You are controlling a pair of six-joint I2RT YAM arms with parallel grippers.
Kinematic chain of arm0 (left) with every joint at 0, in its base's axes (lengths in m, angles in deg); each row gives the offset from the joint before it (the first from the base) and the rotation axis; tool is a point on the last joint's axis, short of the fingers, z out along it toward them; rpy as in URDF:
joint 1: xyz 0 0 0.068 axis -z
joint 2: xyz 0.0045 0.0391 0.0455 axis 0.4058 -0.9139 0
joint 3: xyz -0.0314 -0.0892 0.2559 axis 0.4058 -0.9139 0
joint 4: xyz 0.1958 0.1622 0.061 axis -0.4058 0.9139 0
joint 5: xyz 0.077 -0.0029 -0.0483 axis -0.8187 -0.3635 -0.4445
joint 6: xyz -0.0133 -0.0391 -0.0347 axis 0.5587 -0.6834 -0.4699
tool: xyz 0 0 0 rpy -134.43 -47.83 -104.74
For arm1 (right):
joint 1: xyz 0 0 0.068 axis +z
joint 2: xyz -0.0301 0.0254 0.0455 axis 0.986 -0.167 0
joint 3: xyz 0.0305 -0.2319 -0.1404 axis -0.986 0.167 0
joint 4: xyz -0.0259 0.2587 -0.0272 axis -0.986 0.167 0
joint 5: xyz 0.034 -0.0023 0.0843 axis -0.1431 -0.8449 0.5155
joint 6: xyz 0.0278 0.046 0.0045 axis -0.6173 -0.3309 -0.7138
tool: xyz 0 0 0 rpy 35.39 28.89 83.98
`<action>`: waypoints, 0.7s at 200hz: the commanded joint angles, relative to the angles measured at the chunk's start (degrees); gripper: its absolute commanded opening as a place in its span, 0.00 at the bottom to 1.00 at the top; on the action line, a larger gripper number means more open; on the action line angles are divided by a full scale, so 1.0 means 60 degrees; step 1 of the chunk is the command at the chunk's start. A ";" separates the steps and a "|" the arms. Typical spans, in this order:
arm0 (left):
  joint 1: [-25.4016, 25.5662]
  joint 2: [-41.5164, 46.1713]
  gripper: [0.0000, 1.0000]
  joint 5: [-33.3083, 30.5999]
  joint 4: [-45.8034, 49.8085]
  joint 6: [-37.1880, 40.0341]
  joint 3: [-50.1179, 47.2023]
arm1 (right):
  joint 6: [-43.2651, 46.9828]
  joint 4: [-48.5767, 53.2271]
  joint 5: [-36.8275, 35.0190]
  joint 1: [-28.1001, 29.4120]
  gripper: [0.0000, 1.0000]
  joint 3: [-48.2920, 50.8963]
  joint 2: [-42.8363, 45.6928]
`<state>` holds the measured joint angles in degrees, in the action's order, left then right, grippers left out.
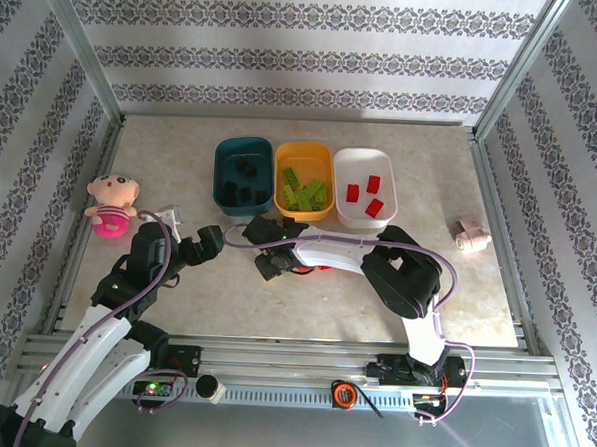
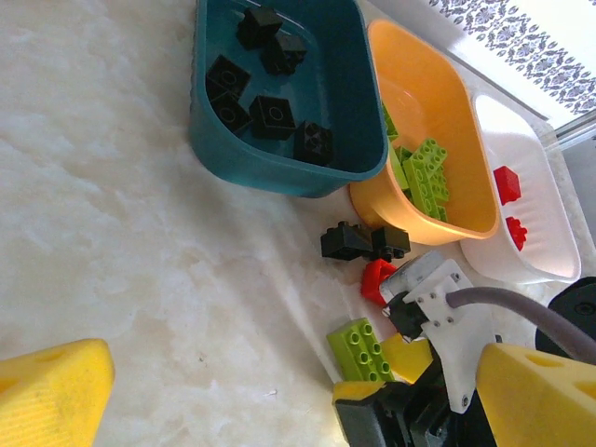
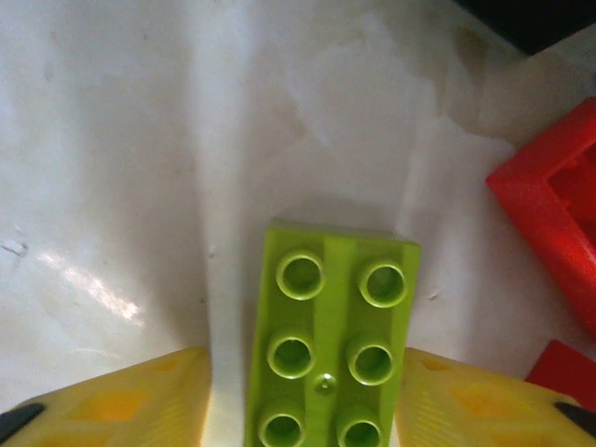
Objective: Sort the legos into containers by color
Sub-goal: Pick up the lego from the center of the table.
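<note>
A lime green lego (image 3: pixel 331 335) lies studs up on the table between the yellow fingers of my right gripper (image 3: pixel 307 410). The right finger sits against it; a strip of table shows by the left finger, so the jaws stand open around it. The same lego (image 2: pixel 363 346) is in the left wrist view, near a red lego (image 2: pixel 375 279) and two black legos (image 2: pixel 363 244). My left gripper (image 1: pixel 209 244) hangs open and empty left of them. The teal container (image 1: pixel 221 179) holds black legos, the orange container (image 1: pixel 305 147) green ones, the white container (image 1: pixel 367 154) red ones.
A pink plush doll (image 1: pixel 111 204) lies at the left edge of the table. A small pink object (image 1: pixel 472 236) lies at the right edge. A red lego (image 3: pixel 549 214) sits close to the right of my right gripper. Metal frame rails border the table.
</note>
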<state>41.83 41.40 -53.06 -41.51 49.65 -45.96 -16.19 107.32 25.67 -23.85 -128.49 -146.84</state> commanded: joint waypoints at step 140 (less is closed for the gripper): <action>0.0011 -0.0699 1.00 0.0930 -0.1419 -0.0378 -0.0738 | -0.0005 -0.1197 -0.0025 -0.2641 0.25 -0.0677 0.1978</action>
<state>41.83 38.67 -51.05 -45.86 47.97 -49.98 -15.53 98.81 28.91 -36.22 -127.47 -130.03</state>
